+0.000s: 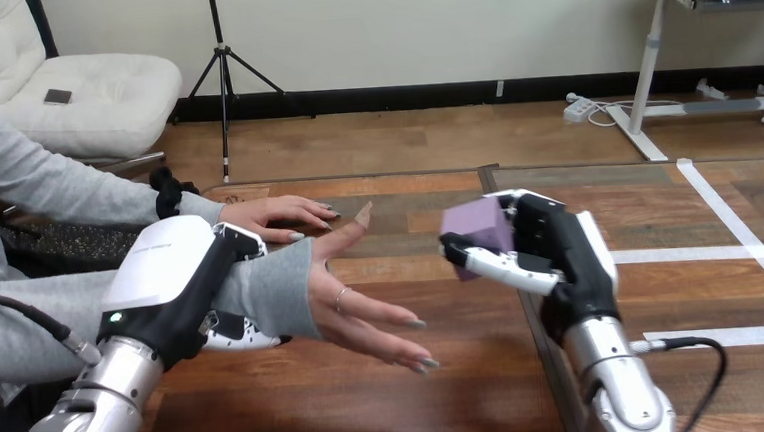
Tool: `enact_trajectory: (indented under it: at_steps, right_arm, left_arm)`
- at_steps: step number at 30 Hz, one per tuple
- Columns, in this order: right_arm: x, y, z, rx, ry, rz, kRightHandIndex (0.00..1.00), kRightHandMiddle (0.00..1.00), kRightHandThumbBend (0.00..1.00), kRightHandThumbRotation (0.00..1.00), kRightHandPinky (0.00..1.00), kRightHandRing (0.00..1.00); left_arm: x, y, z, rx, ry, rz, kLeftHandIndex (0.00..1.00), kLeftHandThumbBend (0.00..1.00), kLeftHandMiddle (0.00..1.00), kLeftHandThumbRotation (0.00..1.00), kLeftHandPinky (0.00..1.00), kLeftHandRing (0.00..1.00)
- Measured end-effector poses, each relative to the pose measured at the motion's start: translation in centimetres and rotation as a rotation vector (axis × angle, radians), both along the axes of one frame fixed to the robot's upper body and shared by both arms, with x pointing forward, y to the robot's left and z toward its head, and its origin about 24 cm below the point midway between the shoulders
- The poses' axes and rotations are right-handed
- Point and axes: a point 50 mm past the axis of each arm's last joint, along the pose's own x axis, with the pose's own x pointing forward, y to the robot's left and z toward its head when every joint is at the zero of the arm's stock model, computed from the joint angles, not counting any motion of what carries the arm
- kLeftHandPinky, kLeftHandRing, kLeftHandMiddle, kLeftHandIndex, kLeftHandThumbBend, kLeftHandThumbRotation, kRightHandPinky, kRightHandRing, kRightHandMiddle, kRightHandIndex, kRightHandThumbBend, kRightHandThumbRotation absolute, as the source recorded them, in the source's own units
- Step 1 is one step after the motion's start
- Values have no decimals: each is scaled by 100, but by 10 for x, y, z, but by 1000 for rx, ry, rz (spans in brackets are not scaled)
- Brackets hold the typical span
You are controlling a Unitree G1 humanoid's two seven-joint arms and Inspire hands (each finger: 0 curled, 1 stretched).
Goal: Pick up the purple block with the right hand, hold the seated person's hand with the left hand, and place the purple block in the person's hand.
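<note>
left hand (pixel 166 279): fingers (pixel 240 331) curled round person's wrist (pixel 274 288) | right hand (pixel 560 250): raised, fingers pinching purple block (pixel 479 228)

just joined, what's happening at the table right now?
The robot's left hand is curled round the person's wrist, with the person's open hand stretched out over the table. The right hand pinches the purple block, held clear of the table, to the right of the open hand and apart from it. The block is not yet handed over.

Matt purple block (pixel 479 228), glossy wooden table (pixel 449 392)
</note>
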Motion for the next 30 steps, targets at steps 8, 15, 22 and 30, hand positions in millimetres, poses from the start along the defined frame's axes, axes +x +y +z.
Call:
enact_trajectory:
  at_steps: [8, 15, 22, 30]
  right_arm:
    - [-2, 9, 4, 16, -27, 19, 44, 40, 76, 0, 31, 35]
    - [-4, 14, 7, 27, -38, 32, 44, 40, 77, 0, 32, 36]
    - [-9, 18, 9, 32, -46, 46, 44, 40, 77, 0, 32, 36]
    - [-16, 25, 9, 51, -57, 58, 44, 40, 78, 0, 32, 36]
  left_arm:
    - [1, -4, 0, -16, -5, -4, 29, 69, 28, 0, 15, 21]
    - [2, -7, 1, -26, -8, -5, 29, 71, 28, 0, 15, 20]
    - [3, -9, 1, -33, -12, -8, 29, 70, 28, 0, 15, 20]
    - [4, -11, 1, -43, -14, -9, 29, 71, 28, 0, 15, 20]
